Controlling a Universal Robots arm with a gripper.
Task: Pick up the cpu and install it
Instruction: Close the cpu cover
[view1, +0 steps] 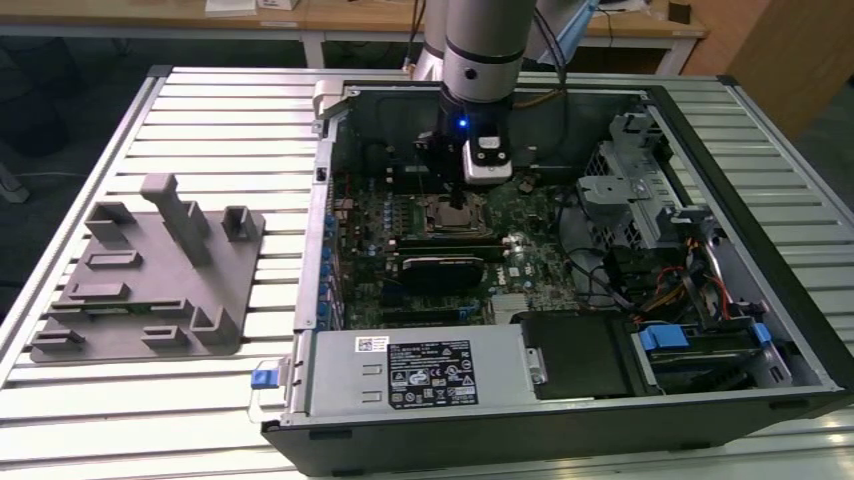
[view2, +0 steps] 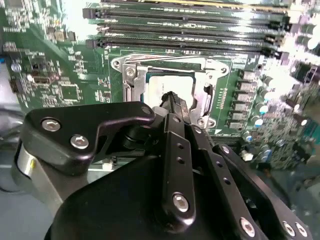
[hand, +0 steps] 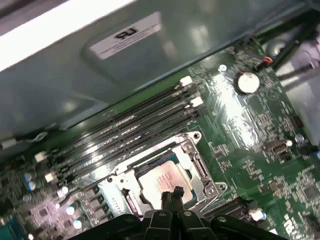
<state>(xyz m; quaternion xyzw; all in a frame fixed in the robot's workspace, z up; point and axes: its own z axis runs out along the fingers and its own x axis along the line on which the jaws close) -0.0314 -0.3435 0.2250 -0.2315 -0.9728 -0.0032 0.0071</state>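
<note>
First wrist view: fingers (hand: 166, 201) pressed together, holding nothing, tips right above the cpu (hand: 161, 176), which lies flat in the socket (hand: 200, 167) directly beneath them.

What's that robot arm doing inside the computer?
A robot arm is reaching down into an open computer case that lies on a slatted table. Its gripper hangs right over the motherboard's socket, with its tips pinched together. The cpu, the shiny silver square, lies inside the socket's metal frame just under those tips. Whether they touch it, I cannot tell. A grey tray sits beside the case.
</note>
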